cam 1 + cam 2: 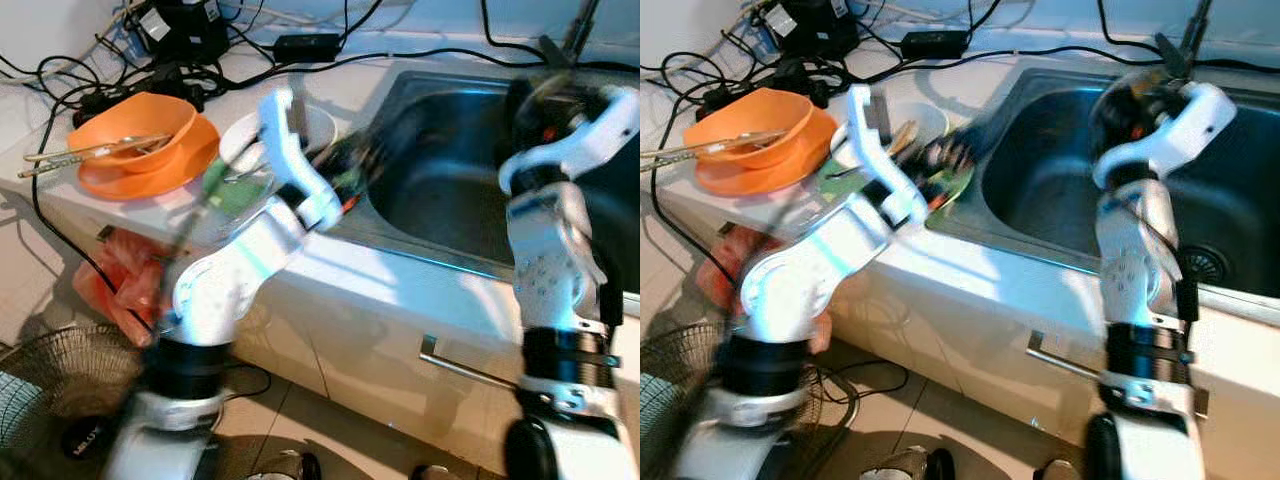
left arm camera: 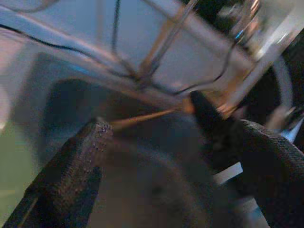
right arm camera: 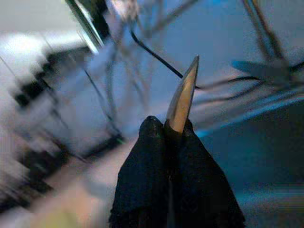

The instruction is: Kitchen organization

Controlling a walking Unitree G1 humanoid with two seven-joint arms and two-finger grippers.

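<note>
You see the left gripper (image 1: 345,170) at centre frame, over the sink's (image 1: 450,205) left rim beside the white bowl (image 1: 300,128), its fingers (image 2: 71,175) spread apart around nothing. At upper right, over the basin, the right gripper (image 3: 173,142) is pressed together, pinching a slim pointed metal utensil (image 3: 183,97). An orange bowl (image 1: 130,125) holding chopsticks (image 1: 85,152) sits upper left.

Open sink, crowded counter

The sink (image 1: 470,200) basin lies open under the right arm (image 1: 550,230). Left of it, an orange bowl (image 1: 135,125), a white bowl (image 1: 245,135) and tangled cables (image 1: 120,75) crowd the counter (image 1: 345,85).
</note>
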